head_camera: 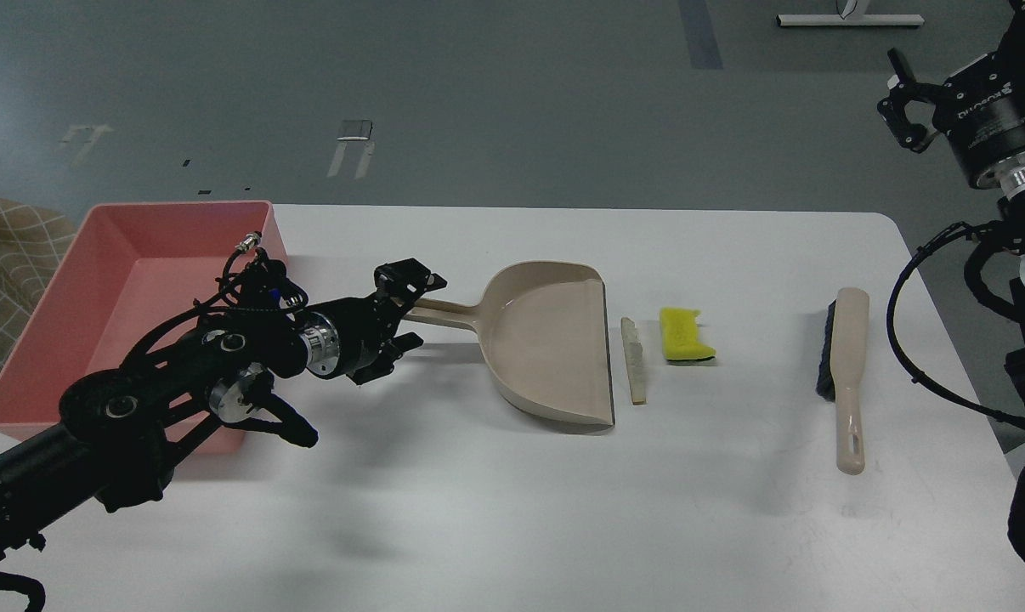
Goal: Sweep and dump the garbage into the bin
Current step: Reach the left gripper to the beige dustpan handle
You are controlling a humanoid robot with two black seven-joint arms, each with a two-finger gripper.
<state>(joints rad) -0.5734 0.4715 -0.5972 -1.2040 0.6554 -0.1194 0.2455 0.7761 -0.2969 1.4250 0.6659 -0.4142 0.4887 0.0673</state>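
Note:
The garbage lies on the white table [512,510]: a yellow sponge piece with a dark green side [685,333] and a thin pale strip [632,359], both just right of the open mouth of the beige dustpan [551,340]. The pink bin [130,280] stands at the table's left end. My left gripper [419,312] is open, one finger on each side of the end of the dustpan's handle [444,314]. My right gripper [902,93] is open and empty, raised high past the table's far right corner.
A beige brush with black bristles [846,374] lies near the right edge, handle toward me. A checked cloth [2,255] lies left of the bin. The table's right edge runs close to my right arm.

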